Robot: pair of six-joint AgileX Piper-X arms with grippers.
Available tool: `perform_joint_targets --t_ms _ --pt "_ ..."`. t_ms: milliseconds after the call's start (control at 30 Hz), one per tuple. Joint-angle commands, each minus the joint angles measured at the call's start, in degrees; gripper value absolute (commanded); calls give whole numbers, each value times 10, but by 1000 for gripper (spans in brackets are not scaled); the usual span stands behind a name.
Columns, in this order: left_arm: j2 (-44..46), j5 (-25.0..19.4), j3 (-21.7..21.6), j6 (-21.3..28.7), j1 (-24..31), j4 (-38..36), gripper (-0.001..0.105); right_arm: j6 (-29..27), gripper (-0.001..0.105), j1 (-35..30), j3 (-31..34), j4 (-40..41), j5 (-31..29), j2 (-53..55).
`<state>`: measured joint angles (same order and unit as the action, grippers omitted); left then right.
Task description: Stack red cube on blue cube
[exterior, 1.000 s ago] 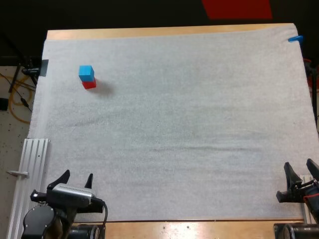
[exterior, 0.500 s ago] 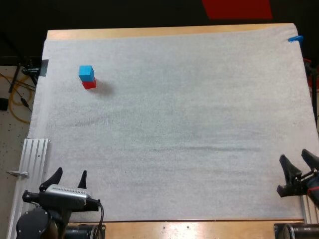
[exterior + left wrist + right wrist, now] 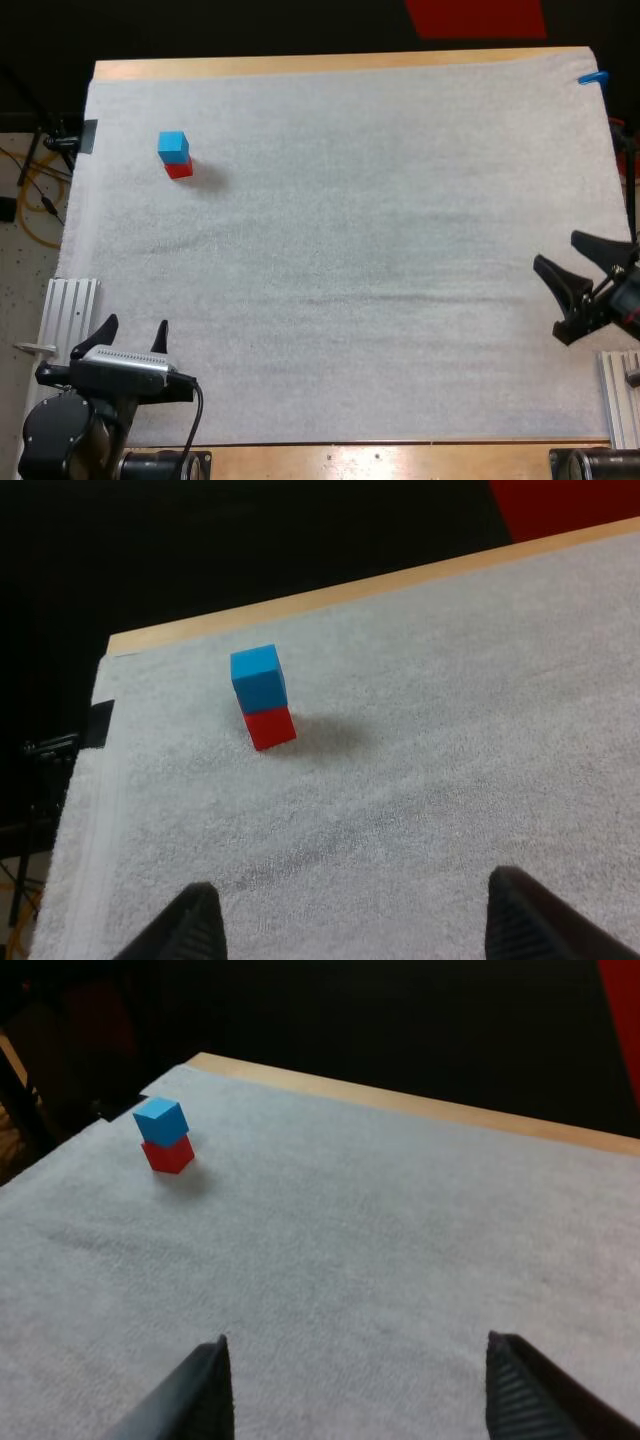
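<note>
So it's a wooden surface (image 3: 300, 66) almost fully covered by a white mat (image 3: 350, 250), pitch dark beyond the far edge, and a ribbed metal rail (image 3: 65, 330) off the mat's near left corner. Cube count: one blue cube (image 3: 173, 146) and one red cube (image 3: 179, 169), and the blue one is sitting on top of the red, way over at the far left of the mat. Left gripper (image 3: 134, 328) hangs over the near left corner, fingers apart, nothing in them. Right gripper (image 3: 555, 247) is at the right edge, fingers spread too, well apart from the cubes
</note>
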<state>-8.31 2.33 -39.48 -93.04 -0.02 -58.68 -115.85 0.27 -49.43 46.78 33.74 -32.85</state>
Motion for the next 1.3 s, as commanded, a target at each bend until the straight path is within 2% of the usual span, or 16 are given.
perform_joint_targets --t_ms 0,200,367,467,567,633,733,800,933,1000,1067,1133,1167,1267 --pt "-1 -13 -4 -16 -2 8 56 -22 54 1 -13 -10 25 -15" --pt "-7 -18 -4 -85 -2 23 56 -27 54 48 -19 -50 33 -49" --pt "-55 -61 -6 -86 -2 50 56 -27 54 111 -19 -82 1 -82" --pt "-123 -90 -19 -80 -2 52 51 -27 54 145 -19 -90 -5 -100" --pt "-196 -94 -46 -68 0 76 44 -27 54 169 -19 -93 -5 -115" --pt "-257 -94 -79 -55 7 105 38 -27 54 181 -19 -93 -6 -123" --pt "-329 -93 -130 -45 37 124 35 -27 54 184 -19 -93 -7 -126" --pt "-381 -69 -166 -43 69 126 35 -27 54 184 -19 -93 -14 -126" --pt "-506 62 -246 -28 146 124 34 -27 54 184 -19 -93 -18 -126" --pt "-547 91 -280 -28 164 123 31 -27 54 184 -19 -93 -18 -126" --pt "-590 101 -310 -26 167 123 23 -27 54 184 -19 -93 -18 -126" --pt "-638 103 -355 -15 161 123 4 -27 54 184 -19 -93 -18 -126" --pt "-651 103 -362 -13 157 122 1 -27 54 184 -19 -93 -18 -126" --pt "-711 103 -417 -11 146 111 0 -25 54 184 -19 -93 -18 -126"
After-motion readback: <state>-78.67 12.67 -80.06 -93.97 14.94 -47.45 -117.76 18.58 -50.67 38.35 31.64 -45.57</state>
